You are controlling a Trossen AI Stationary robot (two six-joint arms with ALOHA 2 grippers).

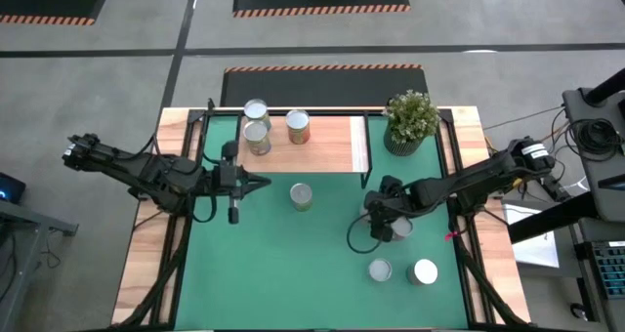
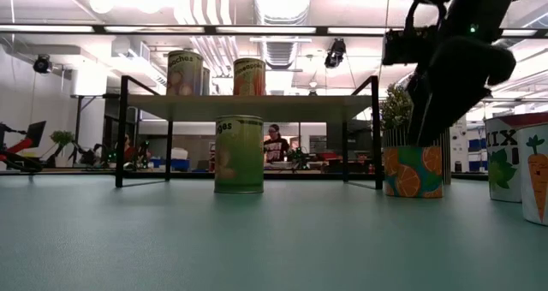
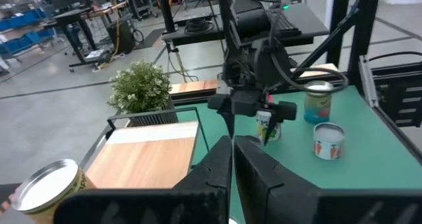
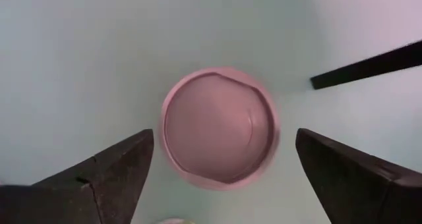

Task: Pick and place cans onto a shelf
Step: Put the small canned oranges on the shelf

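My right gripper (image 4: 224, 141) is open and points down over a can (image 4: 219, 126) that stands upright on the green mat (image 1: 264, 273). Its fingers stand on either side of the can's round top, apart from it. In the high view this can (image 1: 402, 230) is at the mat's right, half hidden under the gripper (image 1: 383, 223). Three cans (image 1: 257, 137) stand on the light-wood shelf (image 1: 327, 146) at the far edge. Another can (image 1: 302, 196) stands on the mat in front of the shelf. My left gripper (image 1: 262, 183) hangs shut in the air left of it.
Two more cans (image 1: 380, 269) (image 1: 425, 271) stand near the mat's front right. A potted green plant (image 1: 411, 120) stands right of the shelf. The shelf's right half (image 3: 151, 145) is bare wood. Black frame rails (image 1: 459, 176) run along the table's sides.
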